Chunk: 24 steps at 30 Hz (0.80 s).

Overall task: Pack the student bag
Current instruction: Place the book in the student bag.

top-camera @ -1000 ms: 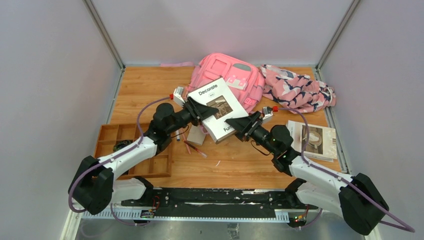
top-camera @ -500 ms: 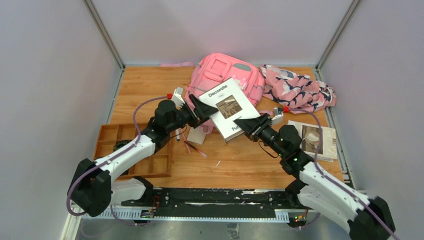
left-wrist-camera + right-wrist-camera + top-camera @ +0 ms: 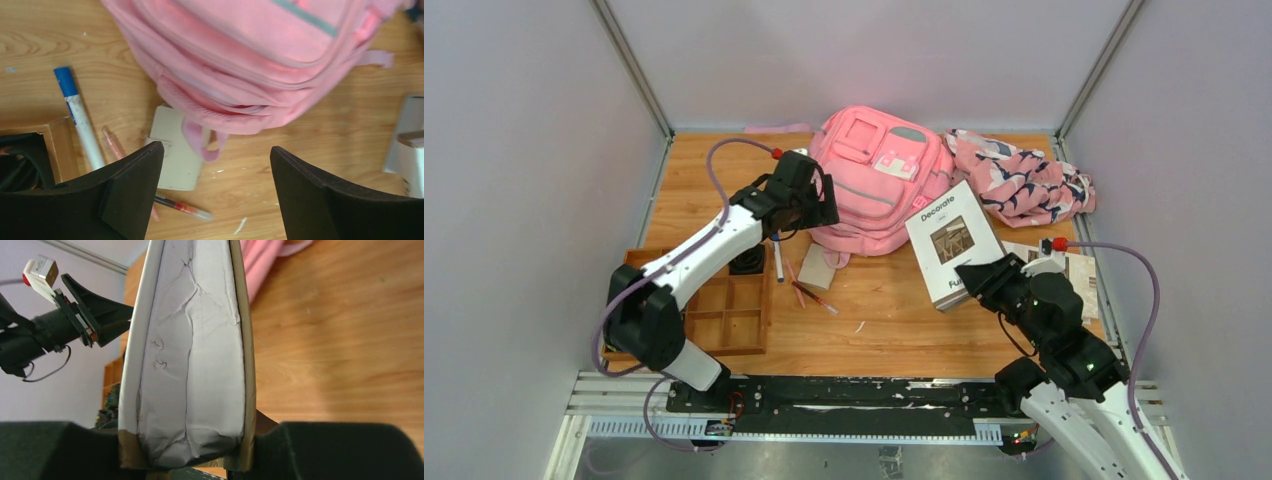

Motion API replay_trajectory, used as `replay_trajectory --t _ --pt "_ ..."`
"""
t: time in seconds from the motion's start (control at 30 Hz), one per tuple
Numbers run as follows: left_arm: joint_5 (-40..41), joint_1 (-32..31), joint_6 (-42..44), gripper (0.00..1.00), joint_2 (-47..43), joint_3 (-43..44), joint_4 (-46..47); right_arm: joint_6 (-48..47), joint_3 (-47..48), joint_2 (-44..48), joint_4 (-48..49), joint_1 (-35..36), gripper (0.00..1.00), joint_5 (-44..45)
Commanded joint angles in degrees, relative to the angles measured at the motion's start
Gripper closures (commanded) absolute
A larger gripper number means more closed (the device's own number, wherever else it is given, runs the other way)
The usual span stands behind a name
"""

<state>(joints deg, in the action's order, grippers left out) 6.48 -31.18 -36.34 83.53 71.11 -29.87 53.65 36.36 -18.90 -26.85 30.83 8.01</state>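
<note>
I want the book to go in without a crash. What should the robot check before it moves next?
1. Grip on the book by the right gripper: ok, jaws clamp its near edge.
2. Is the left gripper free: ok, open, holding nothing.
3. Is the student bag unzipped: cannot tell, no gap shows.
4. Is the bag's mouth held open: not ok, nothing grips it.
5. Space by the bag's near edge: not ok, a marker and a pen lie there.

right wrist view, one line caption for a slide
Right gripper clamps a white book, pages facing the camera, over the wooden table
</note>
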Motion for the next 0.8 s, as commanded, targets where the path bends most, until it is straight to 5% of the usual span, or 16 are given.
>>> replay_trajectory --t 0.0,0.33,0.77 --pt "5.4 -0.6 0.3 0.16 6.9 3.6 -7.8 -2.9 0.6 1.3 -7.0 -0.5 0.91 3.0" --pt "6.8 -0.6 -9.9 0.24 14.7 8.7 -3.8 -2.8 0.9 1.6 -8.3 -0.5 0.91 2.0" --pt "7.0 -0.6 -10.5 0.31 22.0 13.8 -2.8 -1.4 -0.4 3.3 -8.7 -0.5 0.9 0.2"
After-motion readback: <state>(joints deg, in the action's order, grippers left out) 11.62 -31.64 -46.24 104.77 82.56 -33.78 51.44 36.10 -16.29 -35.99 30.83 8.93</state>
